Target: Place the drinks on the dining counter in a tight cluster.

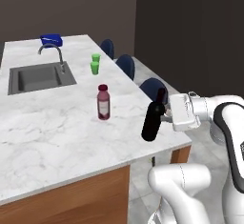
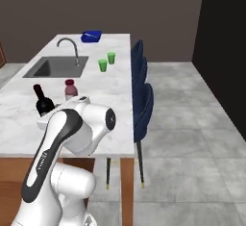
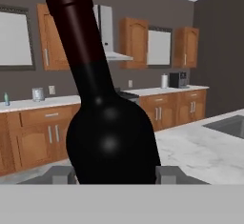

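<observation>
Wine bottle point(image 3: 112, 123): filled the hand view, dark glass, tilted, carried over the dining counter point(image 1: 57, 127) near its front right edge.
Gripper point(image 1: 164, 116): clamped on the wine bottle's upper body, one finger on each side.
Handling: looked heavy, rigid, smooth and probably slippery; breakable if tipped. The wide body seemed a safer hold than the neck.
Juice bottle point(image 1: 103, 102): upright on the counter, near the wine bottle but apart.
Green cups point(image 1: 95, 64): further back, beside the sink point(image 1: 40, 77).

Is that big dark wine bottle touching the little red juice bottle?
Apart. The left base view shows bare marble between the wine bottle and the juice bottle.
</observation>
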Available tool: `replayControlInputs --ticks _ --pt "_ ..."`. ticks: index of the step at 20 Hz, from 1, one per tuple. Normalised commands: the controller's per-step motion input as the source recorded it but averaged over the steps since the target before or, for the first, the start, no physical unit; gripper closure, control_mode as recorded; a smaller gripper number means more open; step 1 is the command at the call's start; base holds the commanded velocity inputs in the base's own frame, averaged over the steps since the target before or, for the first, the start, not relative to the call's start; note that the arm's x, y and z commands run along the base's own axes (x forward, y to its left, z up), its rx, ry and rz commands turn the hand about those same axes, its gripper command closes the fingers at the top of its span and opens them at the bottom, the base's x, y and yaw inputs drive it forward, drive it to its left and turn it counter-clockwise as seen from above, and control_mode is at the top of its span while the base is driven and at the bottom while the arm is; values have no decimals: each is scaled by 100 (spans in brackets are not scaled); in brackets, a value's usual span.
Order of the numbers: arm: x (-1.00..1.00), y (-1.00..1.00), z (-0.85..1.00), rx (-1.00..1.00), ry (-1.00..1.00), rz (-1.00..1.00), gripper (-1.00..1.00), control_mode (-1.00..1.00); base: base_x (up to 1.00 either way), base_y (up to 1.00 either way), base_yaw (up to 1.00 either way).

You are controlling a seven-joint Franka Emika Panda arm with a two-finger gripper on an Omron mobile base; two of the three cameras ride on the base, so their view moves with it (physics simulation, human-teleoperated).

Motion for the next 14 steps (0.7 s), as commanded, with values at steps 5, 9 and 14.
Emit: replayControlInputs --ticks 5,9,14 --pt "0 0 0 0 0 0 100 100 32 0 14" --pt "0 0 0 0 0 0 100 100 23 0 16" --pt "48 0 0 0 15 13 100 -100 0 0 0"
